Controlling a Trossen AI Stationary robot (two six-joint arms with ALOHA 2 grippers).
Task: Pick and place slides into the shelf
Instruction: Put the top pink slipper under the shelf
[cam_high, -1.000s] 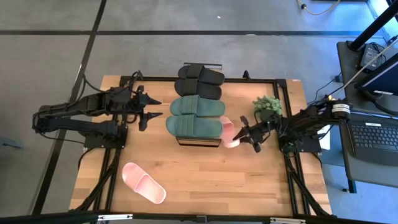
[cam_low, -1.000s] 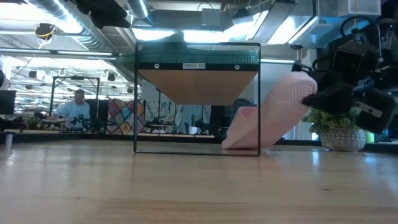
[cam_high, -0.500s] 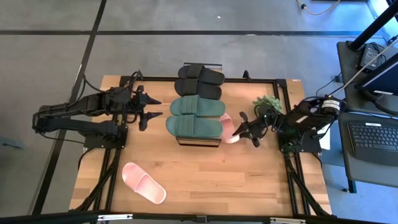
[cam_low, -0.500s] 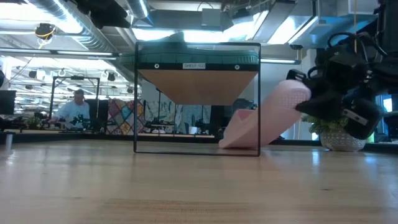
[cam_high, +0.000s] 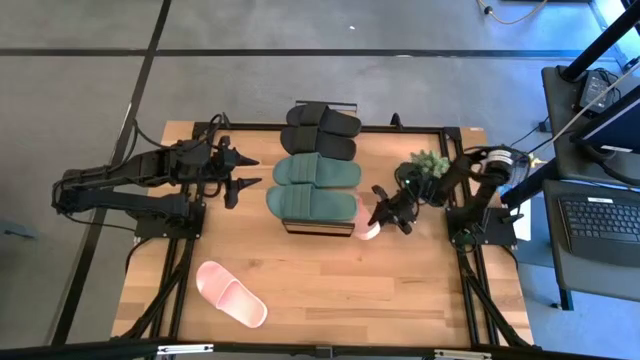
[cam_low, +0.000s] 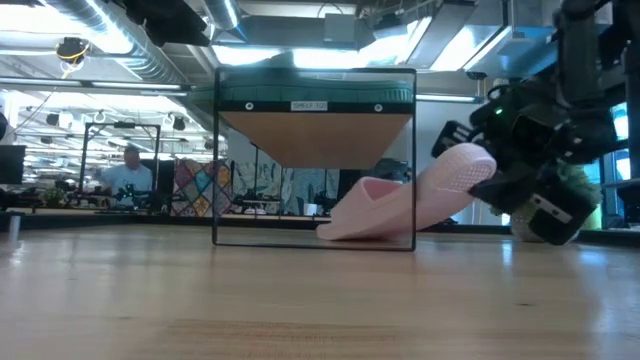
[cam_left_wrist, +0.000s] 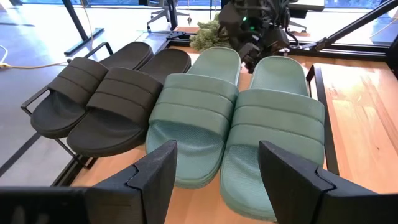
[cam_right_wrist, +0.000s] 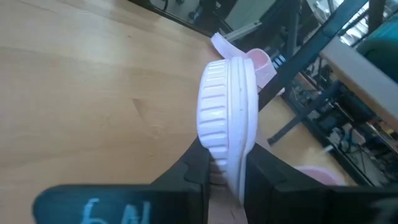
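The shelf (cam_high: 318, 229) stands mid-table, with a black pair (cam_high: 320, 130) and a dark green pair (cam_high: 315, 186) of slides on its top board. My right gripper (cam_high: 385, 212) is at the shelf's right side, shut on a pale pink slide (cam_low: 400, 205) that reaches in under the top board. The second pink slide (cam_high: 231, 293) lies flat on the table at the near left. My left gripper (cam_high: 245, 177) hangs open and empty just left of the shelf, facing the green pair (cam_left_wrist: 249, 124). My right gripper pinches the pink slide's heel end (cam_right_wrist: 227, 134) between its two fingers, one finger (cam_right_wrist: 194, 168) on each flat face. The fingers come from the table's right, slanting down. The slide is tilted, heel end raised (cam_low: 462, 168), toe end (cam_low: 335, 230) on the table under the shelf.
A small potted plant (cam_high: 428, 165) stands just behind my right arm at the far right. The shelf's thin black frame (cam_low: 215, 160) borders the gap under the top board. Bare tabletop (cam_high: 380, 290) lies near the front edge.
My right gripper has moved toward the table's left, toward the shelf, and down. The pink slide has tipped flatter, and its toe end has slid farther in under the shelf's top board, while its heel end stays raised in the hold.
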